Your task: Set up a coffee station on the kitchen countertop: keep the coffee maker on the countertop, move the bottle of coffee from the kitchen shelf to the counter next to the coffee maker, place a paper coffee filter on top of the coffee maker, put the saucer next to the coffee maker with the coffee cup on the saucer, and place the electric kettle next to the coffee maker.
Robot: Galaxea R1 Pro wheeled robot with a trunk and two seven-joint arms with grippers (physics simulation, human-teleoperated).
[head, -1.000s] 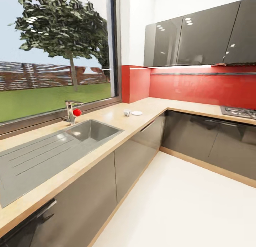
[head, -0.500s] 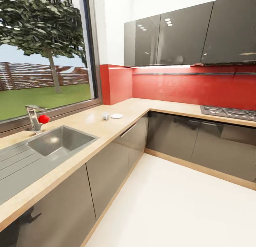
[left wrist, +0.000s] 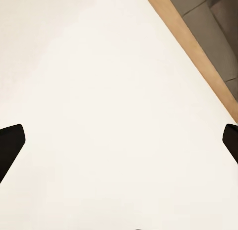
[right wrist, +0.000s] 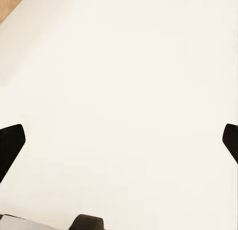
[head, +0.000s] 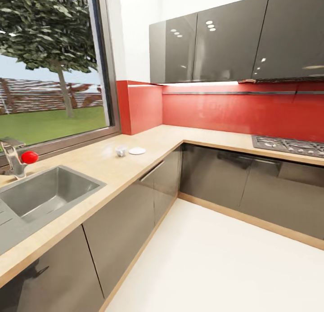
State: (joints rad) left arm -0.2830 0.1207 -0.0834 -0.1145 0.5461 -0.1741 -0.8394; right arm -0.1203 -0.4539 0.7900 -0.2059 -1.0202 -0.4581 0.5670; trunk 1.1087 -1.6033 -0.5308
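Cup (head: 120, 151) beside saucer (head: 137, 151) (grippers (left wrist: 119, 145) over floor (head: 216, 258))

cup + saucer on kitchen countertop (head: 112, 168)
coffee cup (head: 120, 151) small, white, upright, just beside flat white saucer (head: 137, 150), not on it; both around the middle of the countertop's depth, toward the inner corner.

No readable text, label, brand, number or sign appears on any surface in these pictures.

Steel sink (head: 42, 193), red-knobbed tap (head: 18, 158), gas hob (head: 288, 145), window (head: 49, 69)
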